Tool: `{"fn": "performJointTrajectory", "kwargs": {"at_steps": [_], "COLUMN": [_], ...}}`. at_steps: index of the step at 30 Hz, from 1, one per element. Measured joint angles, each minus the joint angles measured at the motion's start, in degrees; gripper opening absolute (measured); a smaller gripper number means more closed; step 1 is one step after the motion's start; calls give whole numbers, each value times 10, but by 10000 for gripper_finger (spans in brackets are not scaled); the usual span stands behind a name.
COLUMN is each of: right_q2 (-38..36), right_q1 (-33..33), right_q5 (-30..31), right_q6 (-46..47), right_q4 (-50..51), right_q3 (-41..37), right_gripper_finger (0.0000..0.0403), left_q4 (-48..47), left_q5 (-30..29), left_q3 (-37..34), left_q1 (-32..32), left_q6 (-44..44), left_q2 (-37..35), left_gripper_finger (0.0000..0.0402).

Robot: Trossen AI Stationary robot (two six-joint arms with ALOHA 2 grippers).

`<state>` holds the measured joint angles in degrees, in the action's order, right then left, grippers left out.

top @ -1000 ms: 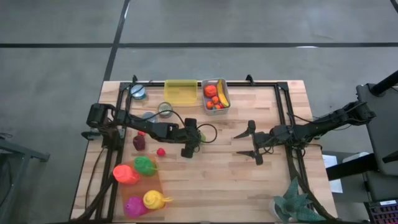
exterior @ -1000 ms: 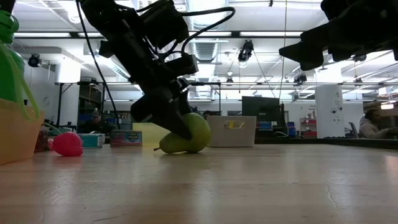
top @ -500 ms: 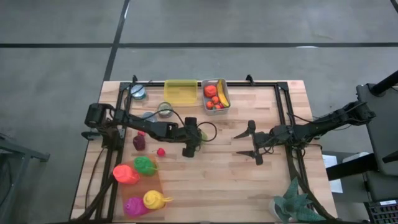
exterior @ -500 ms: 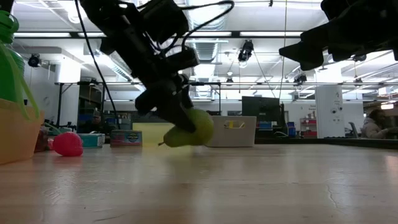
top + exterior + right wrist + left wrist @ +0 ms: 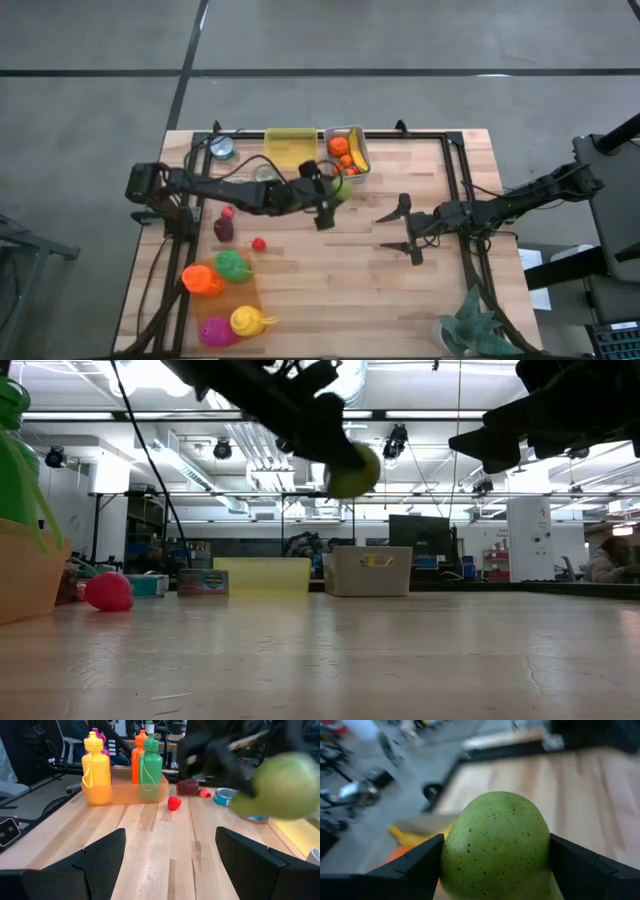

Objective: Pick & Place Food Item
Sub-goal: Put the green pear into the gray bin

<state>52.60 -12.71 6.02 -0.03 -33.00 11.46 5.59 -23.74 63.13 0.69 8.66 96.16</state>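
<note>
Pear (image 5: 495, 842): green, dark-speckled, smooth-skinned, lifted above the tabletop (image 5: 330, 270).
Left fingers (image 5: 415, 865): clamped on the pear's sides.
Right fingers (image 5: 102, 857): wide, empty.

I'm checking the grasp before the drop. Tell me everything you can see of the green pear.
The green pear is smooth, yellow-green and finely dark-speckled, looks whole and unbruised. The left gripper holds it between its jaws, one dark finger on each side. It hangs well above the table, touching nothing else, close beside the grey fruit bin.
</note>
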Motion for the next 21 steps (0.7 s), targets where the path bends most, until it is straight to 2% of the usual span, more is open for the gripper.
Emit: {"fn": "performJointTrajectory", "kwargs": {"at_steps": [8, 15, 21], "right_q2": [0, 0, 0], "right_q1": [0, 0, 0], "right_q5": [0, 0, 0], "right_q6": [0, 0, 0], "right_q4": [0, 0, 0], "right_q3": [0, 0, 0], "right_gripper_finger": [306, 306, 306], "left_q4": [34, 75, 73], "left_q5": [-11, 55, 77], "left_q3": [46, 69, 122], "left_q1": [78, 157, 194], "left_q6": [-31, -45, -55], "left_q2": [0, 23, 83], "left_gripper_finger": [318, 318, 318]}}
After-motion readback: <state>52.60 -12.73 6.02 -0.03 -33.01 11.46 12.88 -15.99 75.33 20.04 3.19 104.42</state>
